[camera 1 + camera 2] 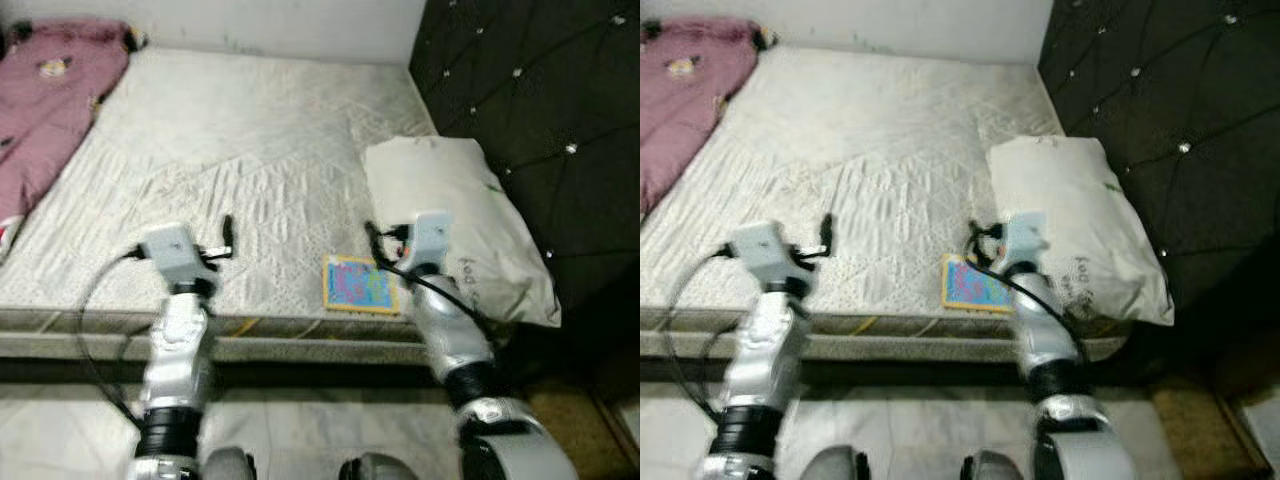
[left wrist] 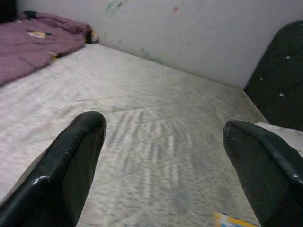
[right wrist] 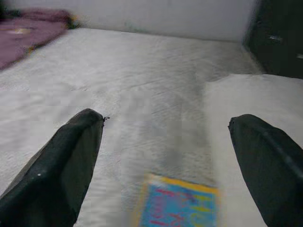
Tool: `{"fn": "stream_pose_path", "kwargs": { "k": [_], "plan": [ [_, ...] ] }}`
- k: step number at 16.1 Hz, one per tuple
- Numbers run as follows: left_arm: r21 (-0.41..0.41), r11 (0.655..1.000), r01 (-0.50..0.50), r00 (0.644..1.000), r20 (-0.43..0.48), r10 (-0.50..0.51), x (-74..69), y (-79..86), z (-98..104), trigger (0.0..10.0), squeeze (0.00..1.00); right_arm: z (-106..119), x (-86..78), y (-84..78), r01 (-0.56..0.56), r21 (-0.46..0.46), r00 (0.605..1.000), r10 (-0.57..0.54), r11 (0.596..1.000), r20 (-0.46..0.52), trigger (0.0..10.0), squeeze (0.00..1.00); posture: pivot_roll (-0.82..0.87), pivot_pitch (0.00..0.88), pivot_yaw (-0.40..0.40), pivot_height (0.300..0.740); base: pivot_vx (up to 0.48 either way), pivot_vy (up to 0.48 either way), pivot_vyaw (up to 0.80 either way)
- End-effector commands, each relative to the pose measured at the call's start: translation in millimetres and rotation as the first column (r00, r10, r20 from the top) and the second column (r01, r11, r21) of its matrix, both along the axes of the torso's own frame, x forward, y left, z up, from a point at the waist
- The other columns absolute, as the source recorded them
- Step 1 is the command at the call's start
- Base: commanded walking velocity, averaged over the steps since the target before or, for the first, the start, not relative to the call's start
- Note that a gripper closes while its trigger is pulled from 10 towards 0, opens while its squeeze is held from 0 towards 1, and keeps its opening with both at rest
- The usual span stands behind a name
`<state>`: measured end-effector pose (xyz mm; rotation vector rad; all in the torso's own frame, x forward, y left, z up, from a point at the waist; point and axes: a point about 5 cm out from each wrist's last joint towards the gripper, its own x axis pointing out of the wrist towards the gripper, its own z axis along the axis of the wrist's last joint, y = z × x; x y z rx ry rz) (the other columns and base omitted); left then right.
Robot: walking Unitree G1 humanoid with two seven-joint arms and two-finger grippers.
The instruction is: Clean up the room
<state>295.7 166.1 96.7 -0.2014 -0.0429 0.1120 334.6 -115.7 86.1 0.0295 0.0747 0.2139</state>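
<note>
A small colourful book [image 1: 358, 284] with a yellow border lies flat on the white mattress [image 1: 250, 150], near its front edge. It lies just left of a white pillow [image 1: 450, 220]. My right gripper [image 3: 165, 156] hovers open above the book's near end, with nothing between its fingers, and the book [image 3: 180, 208] lies low between them in the right wrist view. My left gripper [image 2: 165, 156] is open too, held over the mattress's front part well left of the book, and holds nothing.
A pink blanket [image 1: 45, 100] is bunched at the mattress's far left corner. A black tufted headboard [image 1: 540, 100] stands along the right side behind the pillow. A pale wall [image 1: 250, 20] runs behind the bed, and tiled floor [image 1: 60, 430] lies before it.
</note>
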Motion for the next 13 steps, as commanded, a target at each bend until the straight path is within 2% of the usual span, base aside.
{"fn": "stream_pose_path", "kwargs": {
  "k": [1,3,8,11,13],
  "plan": [
    [-0.015,0.999,0.030,0.999,0.027,-0.029,0.7,-7.1,4.8,10.0,0.00,2.6,2.2,-5.8,0.015,-0.012,1.000,-0.015,1.000,0.007,10.0,0.00,-0.01,0.000,-0.044,0.740,0.000,0.000,0.00],
    [-0.019,0.999,0.038,0.999,0.038,-0.037,-0.1,-7.1,5.9,10.0,0.00,2.5,2.4,-5.2,0.013,-0.012,1.000,-0.013,1.000,0.006,10.0,0.00,-0.01,0.000,-0.042,0.740,0.000,0.000,0.00],
    [-0.022,0.999,0.046,0.998,0.040,-0.045,-0.3,-7.2,5.4,10.0,0.00,1.9,2.2,-4.9,0.013,-0.013,1.000,-0.013,1.000,0.005,10.0,0.00,-0.01,0.000,-0.041,0.740,0.272,0.000,0.00],
    [-0.024,0.999,0.047,0.998,0.039,-0.046,-0.6,-7.3,5.1,10.0,0.00,1.7,2.1,-5.0,0.013,-0.012,1.000,-0.013,1.000,0.004,10.0,0.00,-0.01,0.000,-0.042,0.740,0.314,0.000,-0.63],
    [-0.024,0.998,0.050,0.998,0.040,-0.049,-0.6,-7.6,5.2,10.0,0.00,1.2,2.2,-4.7,0.011,-0.008,1.000,-0.011,1.000,0.002,10.0,0.00,-0.01,0.000,-0.042,0.740,0.324,0.000,0.00]
  ]
}}
